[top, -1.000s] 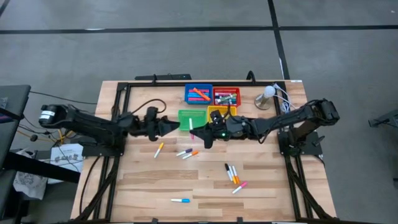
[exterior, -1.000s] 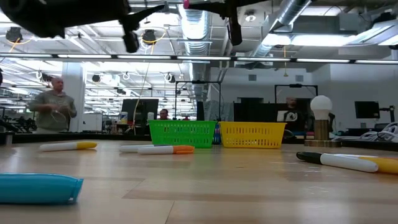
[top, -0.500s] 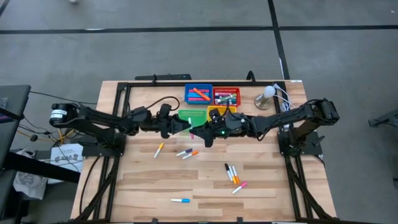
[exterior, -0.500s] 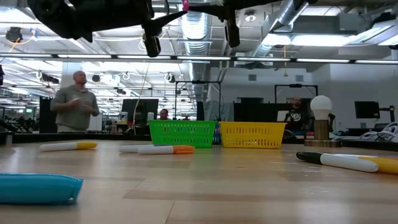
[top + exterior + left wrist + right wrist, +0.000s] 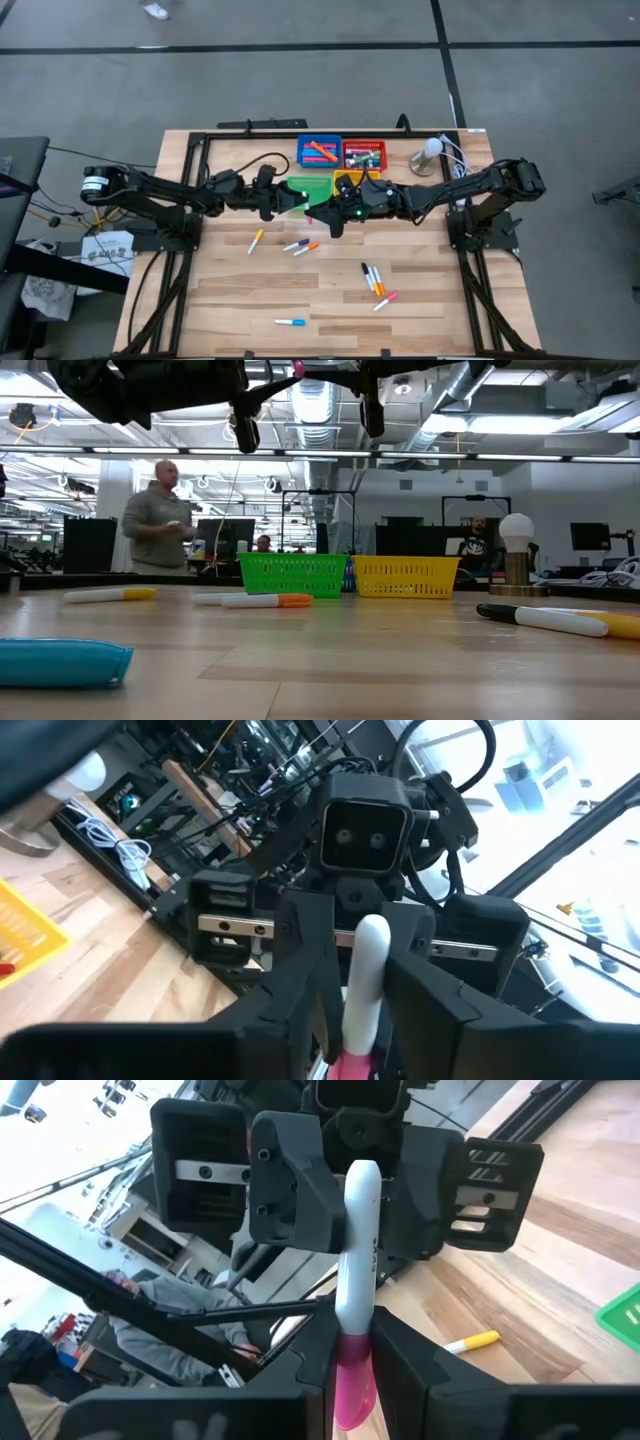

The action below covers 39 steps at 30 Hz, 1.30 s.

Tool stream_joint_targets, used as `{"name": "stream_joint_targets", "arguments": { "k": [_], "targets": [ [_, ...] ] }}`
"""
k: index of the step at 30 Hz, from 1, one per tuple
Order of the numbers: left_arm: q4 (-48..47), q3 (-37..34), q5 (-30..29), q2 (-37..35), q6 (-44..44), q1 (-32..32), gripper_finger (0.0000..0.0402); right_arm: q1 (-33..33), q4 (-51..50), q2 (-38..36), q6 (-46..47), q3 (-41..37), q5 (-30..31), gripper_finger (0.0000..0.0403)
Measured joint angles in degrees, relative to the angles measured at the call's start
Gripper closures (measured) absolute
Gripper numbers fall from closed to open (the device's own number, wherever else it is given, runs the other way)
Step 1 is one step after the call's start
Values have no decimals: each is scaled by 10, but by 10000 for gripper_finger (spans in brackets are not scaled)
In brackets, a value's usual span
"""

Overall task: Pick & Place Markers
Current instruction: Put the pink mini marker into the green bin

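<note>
Both arms meet above the middle of the table (image 5: 230,300), just in front of the green tray (image 5: 297,186), and 1 pink-capped marker (image 5: 307,204) is caught between them. In the right wrist view this marker (image 5: 356,1280) stands up between the right gripper's (image 5: 355,1355) fingers, which are closed on its pink cap end, while the white body reaches into the left gripper (image 5: 362,1210) facing it, whose fingers sit on either side of the barrel's upper end. The left wrist view gives the mirror of this: the marker's white body (image 5: 364,970) rises between the left gripper's (image 5: 360,1010) own dark fingers, pressed close to both sides of it, with the right arm's camera housing straight ahead. So both pairs of jaws are narrowed onto the same pen (each from its own end), held in the air well above the wood.

From above, the left gripper (image 5: 296,201) comes in from the left, and the right gripper (image 5: 325,214) from the right. Behind them sit the yellow tray (image 5: 343,178), the blue tray (image 5: 319,152) holding markers of several colours, and the red tray (image 5: 364,155) holding several more.

Loose markers lie on the table: 1 yellow-capped (image 5: 256,240), 2 together nearby (image 5: 300,245), a cluster of about 5 (image 5: 376,281), and 1 blue-capped (image 5: 290,322) near the front edge. A white lamp (image 5: 431,148) stands at the back right. In the low view a person (image 5: 158,520) stands in the room behind.
</note>
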Motion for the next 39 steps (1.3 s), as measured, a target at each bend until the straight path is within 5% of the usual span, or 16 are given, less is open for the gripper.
{"name": "stream_joint_targets", "arguments": {
  "k": [8,25,33,39],
  "targets": [
    [1,0,12,-1,26,0,369,0,-7,0,-15,0,1,355],
    [-2,0,28,0,59,0,365,16,-19,-1,-107,0,16,266],
    [-11,-1,29,1,81,4,361,8,-126,-2,-119,1,19,191],
    [-32,0,8,-1,117,16,354,9,-237,0,-107,0,23,171]
  ]
}}
